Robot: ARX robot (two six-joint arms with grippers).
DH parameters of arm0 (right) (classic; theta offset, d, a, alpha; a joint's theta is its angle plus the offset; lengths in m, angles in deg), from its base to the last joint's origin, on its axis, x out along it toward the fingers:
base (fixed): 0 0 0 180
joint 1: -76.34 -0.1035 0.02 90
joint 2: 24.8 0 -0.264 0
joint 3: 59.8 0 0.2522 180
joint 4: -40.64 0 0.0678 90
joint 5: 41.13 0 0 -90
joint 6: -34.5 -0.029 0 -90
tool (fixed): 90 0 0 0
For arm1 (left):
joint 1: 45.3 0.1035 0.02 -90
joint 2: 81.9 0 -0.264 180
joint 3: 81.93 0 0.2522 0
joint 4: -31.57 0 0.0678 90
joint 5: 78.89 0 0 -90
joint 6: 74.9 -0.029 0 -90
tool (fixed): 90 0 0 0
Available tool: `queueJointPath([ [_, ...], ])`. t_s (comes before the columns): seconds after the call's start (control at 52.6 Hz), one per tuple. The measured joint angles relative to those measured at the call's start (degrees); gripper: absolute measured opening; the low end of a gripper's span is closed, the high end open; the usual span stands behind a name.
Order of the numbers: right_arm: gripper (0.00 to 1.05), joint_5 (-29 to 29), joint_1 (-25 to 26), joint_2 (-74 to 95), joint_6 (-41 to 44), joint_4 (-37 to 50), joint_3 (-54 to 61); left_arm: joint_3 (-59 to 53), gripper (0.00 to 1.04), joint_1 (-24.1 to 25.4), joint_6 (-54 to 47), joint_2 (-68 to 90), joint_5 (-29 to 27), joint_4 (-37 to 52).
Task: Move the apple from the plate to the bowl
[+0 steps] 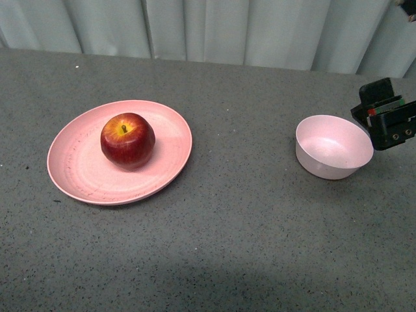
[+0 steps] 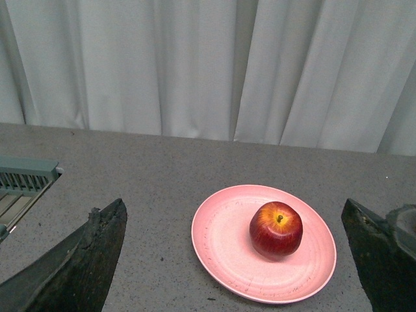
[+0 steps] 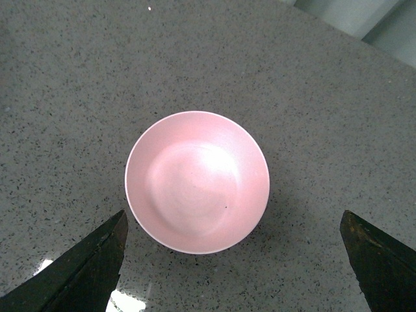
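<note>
The dark-red apple [image 1: 127,140] with a yellow patch round its stem sits upright on the wide salmon-pink plate [image 1: 71,175] at the left of the table. At the right stands the small pale pink bowl [image 1: 335,146], with nothing in it. My right gripper [image 1: 386,120] hovers just beside the bowl's right rim. From the right wrist, that gripper [image 3: 233,213] is open above the bowl [image 3: 195,182]. The left gripper [image 2: 233,203] is open and well short of the plate [image 2: 227,260] and the apple [image 2: 276,229]. It is out of the front view.
The tabletop [image 1: 247,227] is grey speckled stone, backed by a pale curtain [image 1: 208,29]. A grey-green slatted object [image 2: 23,179] lies at the table's edge in the left wrist view.
</note>
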Motion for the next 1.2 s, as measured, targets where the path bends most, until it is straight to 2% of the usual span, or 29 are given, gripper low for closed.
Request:
queueJointPath([
  [0.571, 0.95, -0.31, -1.92, 13.84, 4.46, -6.88, -12.39, 0.00, 0.98, 0.00, 0.00, 0.00, 0.00, 0.00],
  [1.199, 0.95, -1.09, -8.13, 27.10, 7.17, -14.75, -22.73, 0.00, 0.98, 0.00, 0.00, 0.00, 0.00, 0.00],
])
